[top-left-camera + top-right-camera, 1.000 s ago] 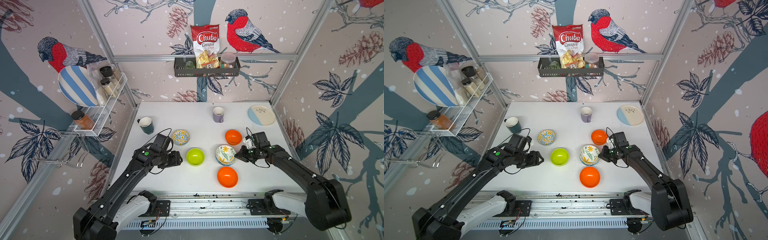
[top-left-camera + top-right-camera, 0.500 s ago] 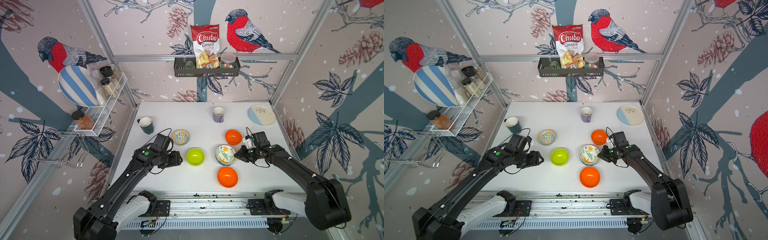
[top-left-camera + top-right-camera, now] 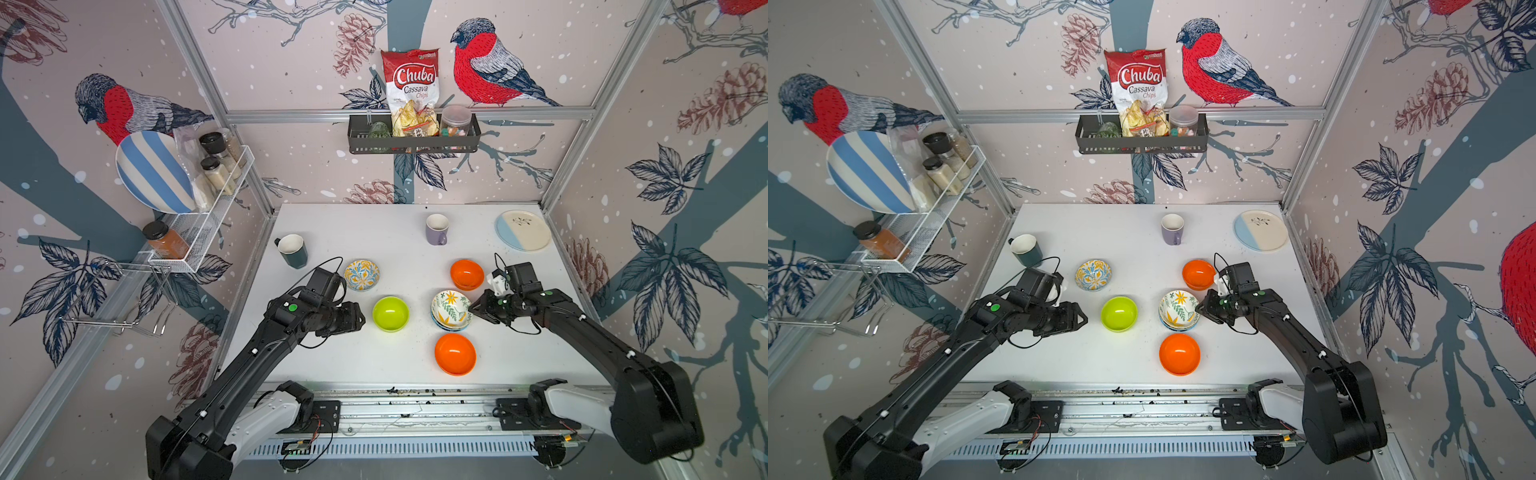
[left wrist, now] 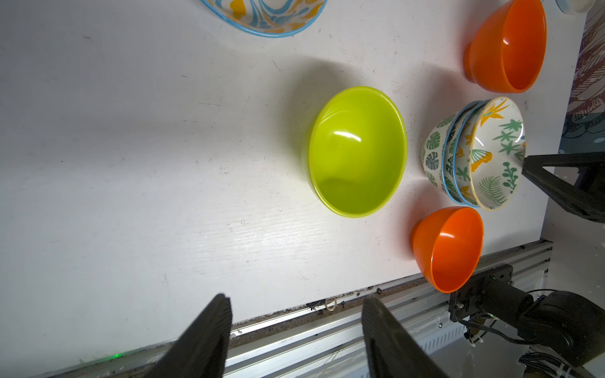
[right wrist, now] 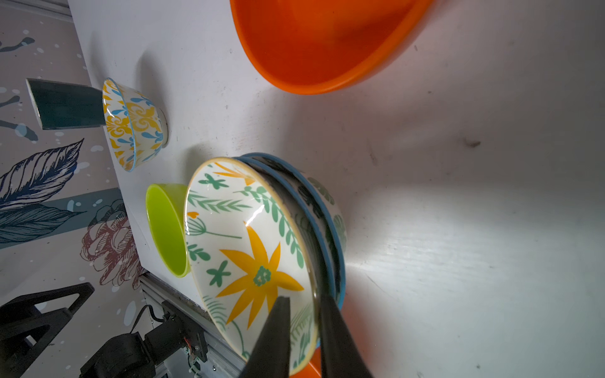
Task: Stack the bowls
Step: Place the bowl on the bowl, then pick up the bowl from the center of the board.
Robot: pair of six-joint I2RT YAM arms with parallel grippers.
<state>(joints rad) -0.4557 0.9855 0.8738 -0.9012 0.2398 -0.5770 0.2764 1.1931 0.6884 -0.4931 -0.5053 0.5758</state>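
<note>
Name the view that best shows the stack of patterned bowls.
The left wrist view: the stack shows whole, from the side, with three nested rims. The right wrist view is close, but the right end effector covers its edge. Both top views show mostly the inside of the top bowl.

On worktop [image 3: 365, 232]: bowl stack [image 3: 451, 312] between rear bowl [image 3: 467, 274] and front bowl [image 3: 455, 354]; lone bowl [image 3: 390, 313] to its left.

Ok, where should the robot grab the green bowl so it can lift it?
Grab the green bowl by its thin rim, on the side facing the left gripper, one finger inside, one outside. It sits upright, open side up, and its sloping round walls would probably slip from a grip around the outside.
</note>
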